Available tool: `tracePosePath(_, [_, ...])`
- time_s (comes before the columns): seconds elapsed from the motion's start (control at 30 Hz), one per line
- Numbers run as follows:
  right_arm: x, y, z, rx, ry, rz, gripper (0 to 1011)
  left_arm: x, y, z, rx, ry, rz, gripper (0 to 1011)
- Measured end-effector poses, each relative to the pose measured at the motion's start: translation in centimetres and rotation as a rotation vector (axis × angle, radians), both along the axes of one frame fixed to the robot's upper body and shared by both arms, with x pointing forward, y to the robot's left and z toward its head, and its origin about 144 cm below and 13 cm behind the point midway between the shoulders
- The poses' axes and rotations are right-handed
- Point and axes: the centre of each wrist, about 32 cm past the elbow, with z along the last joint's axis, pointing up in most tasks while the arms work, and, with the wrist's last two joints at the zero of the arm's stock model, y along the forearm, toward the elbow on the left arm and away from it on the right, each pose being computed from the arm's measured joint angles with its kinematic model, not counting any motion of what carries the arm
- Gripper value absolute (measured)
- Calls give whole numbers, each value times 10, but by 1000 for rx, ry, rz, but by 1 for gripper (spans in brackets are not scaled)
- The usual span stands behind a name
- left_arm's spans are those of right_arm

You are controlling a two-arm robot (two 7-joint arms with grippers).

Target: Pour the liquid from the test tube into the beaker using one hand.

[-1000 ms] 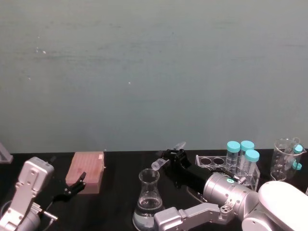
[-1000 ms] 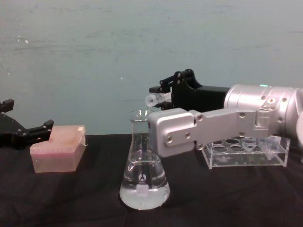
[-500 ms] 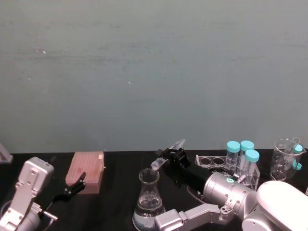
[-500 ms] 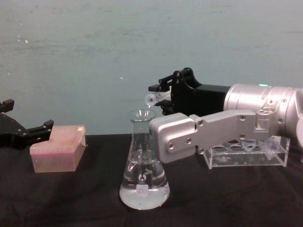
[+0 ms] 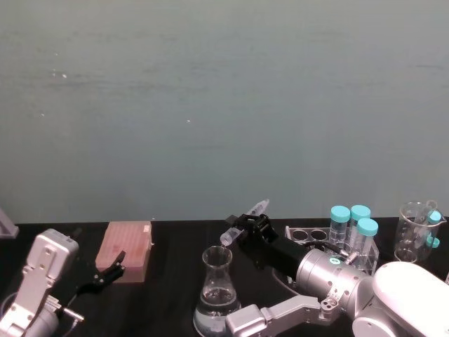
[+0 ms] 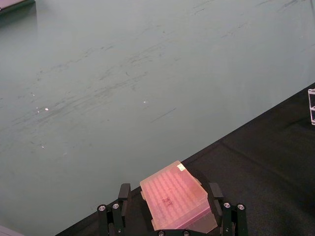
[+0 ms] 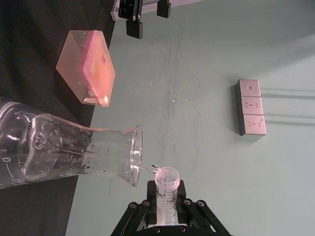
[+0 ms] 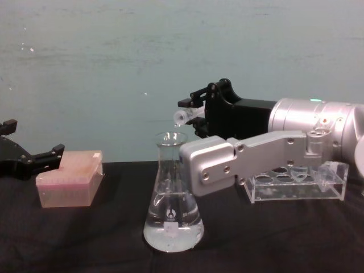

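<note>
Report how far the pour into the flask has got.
Done: the right gripper grips the test tube, tipped with its mouth just above the rim of the beaker. Clear liquid sits in the beaker's base. In hand: the pour itself; what remains in the tube cannot be told. Left: emptying and righting the tube. The left gripper is open by the pink box, idle.

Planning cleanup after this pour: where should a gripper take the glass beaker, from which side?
Grip the beaker at its narrow neck, level from the robot's left: the base looks too wide for jaws, and the right gripper holds the test tube above its mouth.
</note>
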Motion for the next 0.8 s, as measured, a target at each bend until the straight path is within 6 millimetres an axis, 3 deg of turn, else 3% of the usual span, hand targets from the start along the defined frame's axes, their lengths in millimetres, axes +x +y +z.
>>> tracePosePath(0.8, [1,-3,3,-54,-63,26,216,0,0,0,0,0,0,1000])
